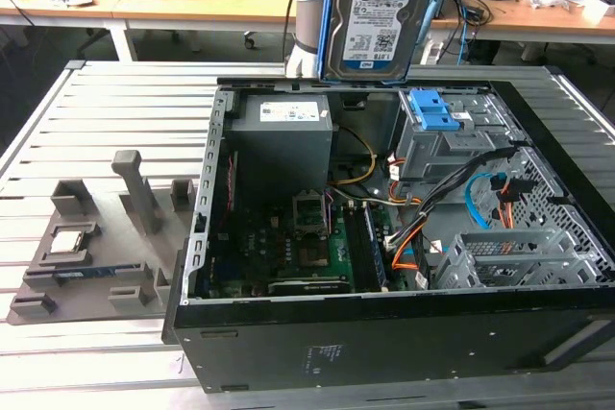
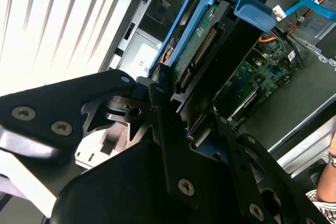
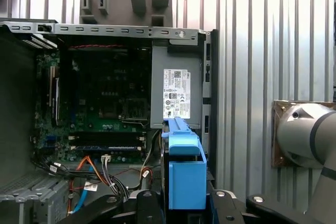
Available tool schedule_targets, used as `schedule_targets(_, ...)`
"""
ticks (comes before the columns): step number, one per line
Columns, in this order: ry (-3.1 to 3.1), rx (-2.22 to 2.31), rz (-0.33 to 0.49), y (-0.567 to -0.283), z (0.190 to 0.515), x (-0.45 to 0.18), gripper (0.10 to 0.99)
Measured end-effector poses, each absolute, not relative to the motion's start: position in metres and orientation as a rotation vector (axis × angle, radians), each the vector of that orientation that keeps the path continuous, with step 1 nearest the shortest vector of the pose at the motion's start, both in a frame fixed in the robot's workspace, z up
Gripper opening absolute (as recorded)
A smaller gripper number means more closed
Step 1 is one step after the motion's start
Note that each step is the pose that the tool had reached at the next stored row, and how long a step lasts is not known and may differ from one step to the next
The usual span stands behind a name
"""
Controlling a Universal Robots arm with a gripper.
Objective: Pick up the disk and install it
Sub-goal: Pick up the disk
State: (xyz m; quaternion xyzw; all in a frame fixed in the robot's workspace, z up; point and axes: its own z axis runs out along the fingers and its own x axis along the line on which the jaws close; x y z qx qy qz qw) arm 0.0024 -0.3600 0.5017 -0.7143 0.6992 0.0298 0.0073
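Now | tool (image 2: pixel 185 106) clamped on flat blue-railed disk (image 1: pixel 375 21) | held upright over open black metal case (image 1: pixel 384 352)

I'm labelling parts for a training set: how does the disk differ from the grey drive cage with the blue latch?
The disk hangs upright above the computer case; the drive cage sits inside it. The disk's face carries a white-and-blue label; the drive cage is bare grey metal. The disk is a flat slab; the drive cage is boxy. Both have blue plastic parts.
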Motion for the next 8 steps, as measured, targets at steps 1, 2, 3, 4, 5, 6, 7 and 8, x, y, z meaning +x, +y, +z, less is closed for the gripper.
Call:
schedule_targets(1,2.186,-2.234,0.093,-0.362,0.502,0.002,0.365)
schedule_targets(2,2.186,-2.234,0.093,-0.365,0.502,0.002,0.365)
schedule_targets(3,2.186,-2.234,0.093,-0.367,0.502,0.002,0.365)
schedule_targets(4,2.186,-2.234,0.093,-0.37,0.502,0.002,0.365)
schedule_targets(5,2.186,-2.233,0.093,-0.373,0.502,0.002,0.365)
schedule_targets(6,2.187,-2.234,0.093,-0.375,0.502,0.002,0.365)
schedule_targets(7,2.186,-2.234,0.093,-0.378,0.501,0.002,0.365)
schedule_targets(8,2.186,-2.234,0.093,-0.381,0.501,0.002,0.365)
